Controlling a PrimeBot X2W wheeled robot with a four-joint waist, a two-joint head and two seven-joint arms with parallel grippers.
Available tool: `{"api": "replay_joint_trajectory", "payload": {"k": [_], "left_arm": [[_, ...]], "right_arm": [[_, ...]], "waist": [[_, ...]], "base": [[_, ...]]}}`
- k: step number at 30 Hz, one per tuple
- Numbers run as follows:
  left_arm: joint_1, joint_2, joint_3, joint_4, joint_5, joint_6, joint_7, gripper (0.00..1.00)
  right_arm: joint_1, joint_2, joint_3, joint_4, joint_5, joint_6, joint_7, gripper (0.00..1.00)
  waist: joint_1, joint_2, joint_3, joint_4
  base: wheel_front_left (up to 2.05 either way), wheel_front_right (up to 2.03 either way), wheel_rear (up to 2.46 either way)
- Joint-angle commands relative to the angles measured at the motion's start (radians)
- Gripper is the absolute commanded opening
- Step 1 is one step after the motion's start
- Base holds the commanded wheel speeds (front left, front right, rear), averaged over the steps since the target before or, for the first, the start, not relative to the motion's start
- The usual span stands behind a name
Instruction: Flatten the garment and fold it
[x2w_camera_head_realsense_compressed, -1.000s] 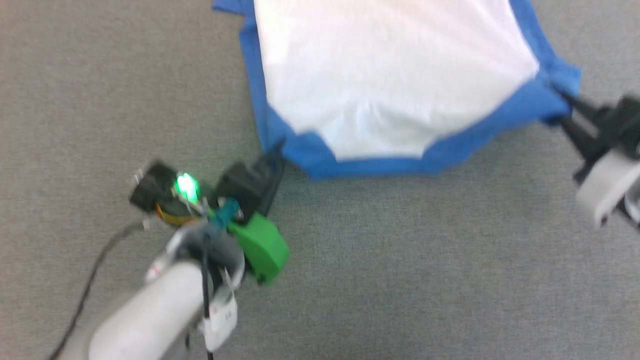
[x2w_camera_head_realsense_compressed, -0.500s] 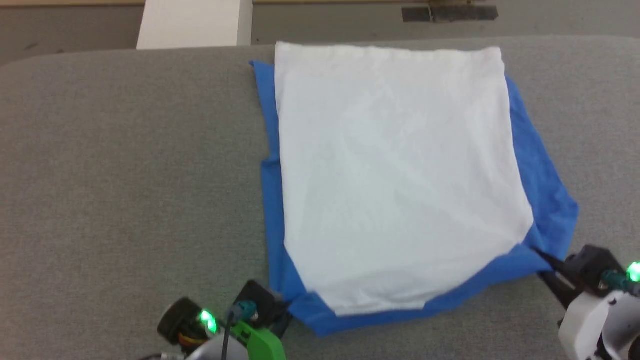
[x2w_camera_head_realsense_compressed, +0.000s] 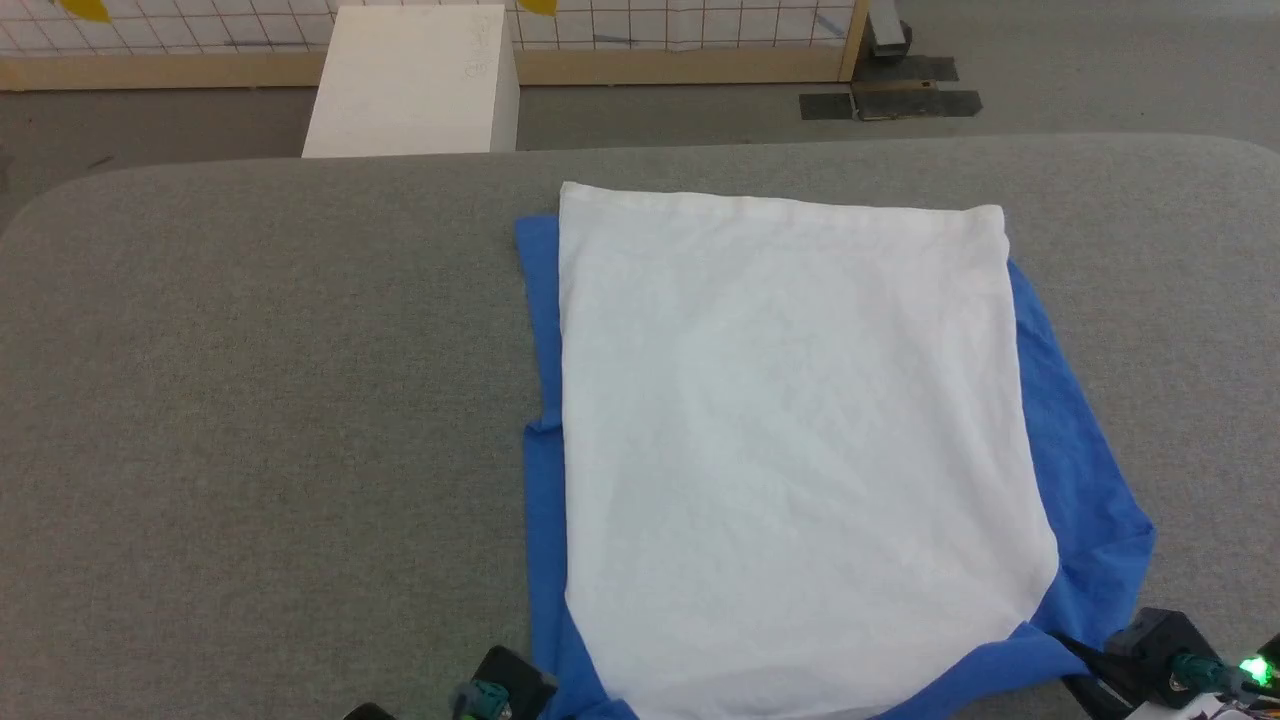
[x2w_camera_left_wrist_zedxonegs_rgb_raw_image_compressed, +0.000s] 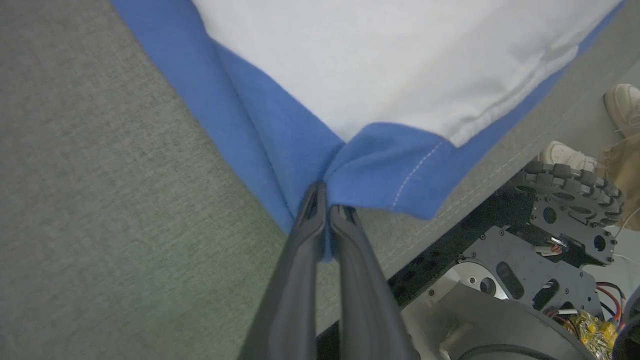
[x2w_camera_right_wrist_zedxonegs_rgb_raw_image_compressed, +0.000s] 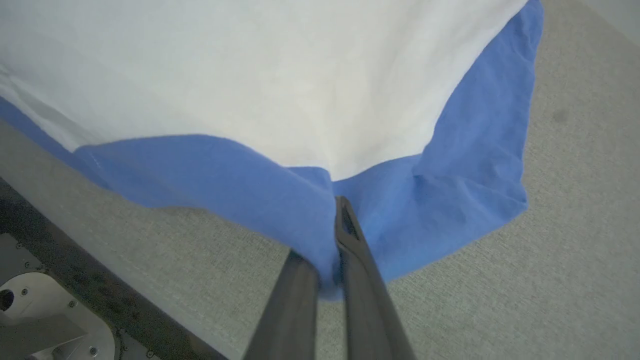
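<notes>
Soft white cotton T-shirt with blue edges (x2w_camera_head_realsense_compressed: 790, 450) lies flat on grey cloth-covered table (x2w_camera_head_realsense_compressed: 250, 400). Left gripper (x2w_camera_left_wrist_zedxonegs_rgb_raw_image_compressed: 326, 200) pinches its 7 o'clock blue corner and right gripper (x2w_camera_right_wrist_zedxonegs_rgb_raw_image_compressed: 332, 220) its 5 o'clock corner (both clamped). Judged light and limp: hold by the corners.

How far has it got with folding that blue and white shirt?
Done: the garment lies spread fairly flat on the grey table, white panel up, with only slight wrinkles.
In hand: the left gripper and the right gripper are each shut on a near blue corner.
Left: probably the main fold, since the white panel shows no crease across it.
</notes>
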Motion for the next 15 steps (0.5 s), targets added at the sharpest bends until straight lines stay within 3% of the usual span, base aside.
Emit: {"api": "replay_joint_trajectory", "payload": {"k": [1,2,3,4,5,6,11,15], "left_arm": [[0.015,-0.008,0.001,0.014,-0.007,0.005,-0.014,0.0],[0.015,-0.016,0.004,0.026,-0.007,0.006,-0.027,0.0],[0.013,-0.024,0.007,0.036,-0.002,0.01,-0.044,0.0],[0.012,-0.031,0.007,0.045,-0.001,0.01,-0.053,0.42],[0.012,-0.039,0.007,0.056,-0.002,0.008,-0.063,0.66],[0.01,-0.045,0.009,0.064,-0.001,0.009,-0.074,1.0],[0.014,-0.051,0.018,0.075,0.003,0.015,-0.112,1.0],[0.051,-0.01,0.041,0.007,-0.018,0.035,-0.118,1.0]], "right_arm": [[0.013,0.009,-0.006,0.001,-0.008,-0.002,-0.001,0.0],[0.015,0.014,-0.007,0.007,-0.011,-0.002,-0.004,0.0],[0.014,0.023,-0.01,0.012,-0.015,-0.002,-0.011,0.13],[0.013,0.03,-0.011,0.017,-0.019,-0.002,-0.016,0.4],[0.012,0.036,-0.009,0.024,-0.023,-0.002,-0.021,0.96],[0.01,0.041,-0.006,0.029,-0.025,-0.002,-0.023,1.0],[0.011,0.049,-0.012,0.028,0.007,-0.002,-0.013,1.0],[0.045,0.017,-0.058,-0.035,0.073,-0.002,0.042,1.0]], "waist": [[0.0001,-0.0001,-0.007,-0.003],[0.0001,-0.0001,-0.011,-0.003],[0.0001,-0.0001,-0.015,-0.005],[0.0001,-0.0001,-0.019,-0.006],[0.0001,-0.0001,-0.023,-0.007],[0.0001,-0.0001,-0.026,-0.009],[0.0001,-0.0001,-0.044,-0.017],[0.0001,-0.0001,-0.058,-0.022]], "base": [[0.0,0.0,0.0],[0.0,0.0,0.0],[0.0,0.0,0.0],[0.0,0.0,0.0],[0.0,0.0,0.0],[0.0,0.0,0.0],[0.0,0.0,0.0],[0.0,0.0,0.0]]}}
